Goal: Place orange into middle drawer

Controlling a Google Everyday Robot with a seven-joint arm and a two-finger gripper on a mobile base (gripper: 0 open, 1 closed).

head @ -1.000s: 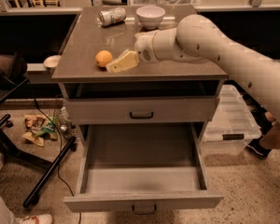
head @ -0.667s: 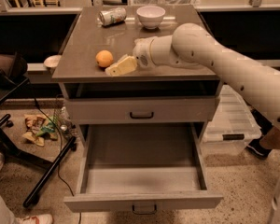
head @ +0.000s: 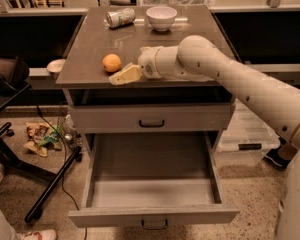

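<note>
The orange [head: 111,62] sits on the cabinet top [head: 90,49], near its front left. My gripper [head: 124,75] lies low over the top, just right of and in front of the orange, pointing left, close to it but apart from it. The middle drawer [head: 152,189] is pulled wide open below, its flat grey floor bare, with a small dark handle [head: 154,225] on its front. My cream arm [head: 230,79] reaches in from the right.
A crushed drink can [head: 120,17] and a white bowl [head: 161,17] stand at the back of the top. The upper drawer front [head: 151,118] is closed. A dark stand [head: 50,184] and litter [head: 40,136] lie on the floor at left; a clear bin [head: 245,134] at right.
My gripper has slid a little to the left and toward the top's front edge, ending nearer the orange. The orange and the drawer have not moved.
</note>
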